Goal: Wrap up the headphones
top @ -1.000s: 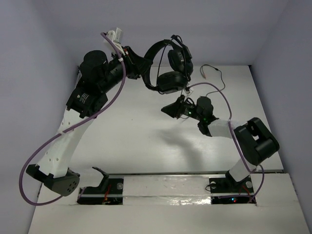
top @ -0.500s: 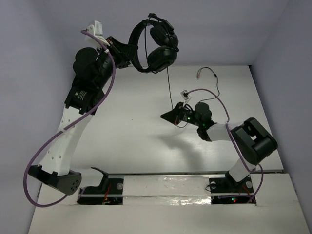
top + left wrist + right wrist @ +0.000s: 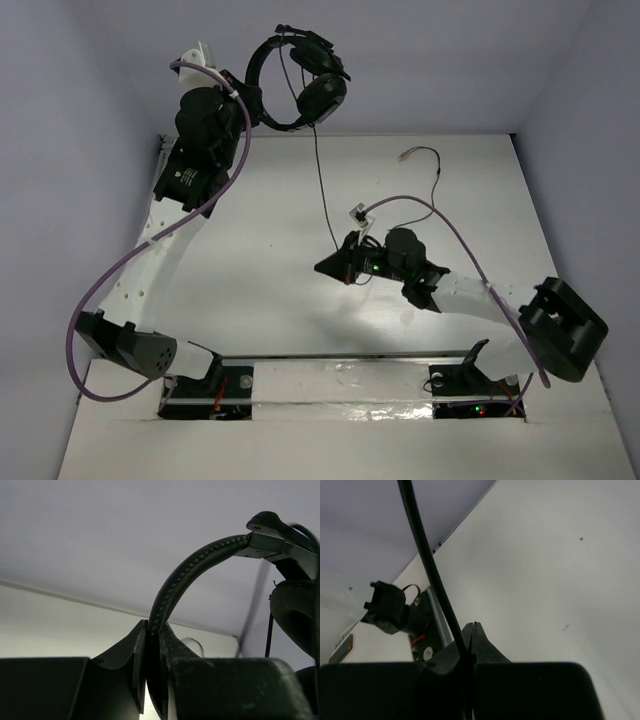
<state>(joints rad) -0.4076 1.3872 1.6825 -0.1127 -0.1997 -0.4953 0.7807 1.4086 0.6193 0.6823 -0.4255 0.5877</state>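
Observation:
The black headphones [image 3: 305,80] hang high at the back, above the table's far edge. My left gripper [image 3: 250,98] is shut on the curved headband [image 3: 190,570], the two earcups [image 3: 322,95] dangling to its right. The thin black cord [image 3: 322,190] runs taut from the earcups down to my right gripper [image 3: 335,265], which is shut on the cord [image 3: 427,565] low over the table's middle. The rest of the cord trails on the table to its plug [image 3: 405,157] at the back right.
The white table [image 3: 250,280] is walled at the back and sides. A purple cable [image 3: 440,225] loops over the right arm and another [image 3: 120,270] along the left arm. The arm bases sit at the near edge.
My left gripper has carried the headphones toward the back and to the left. My right gripper has slid left and nearer along the table with the cord, which is now pulled straight.

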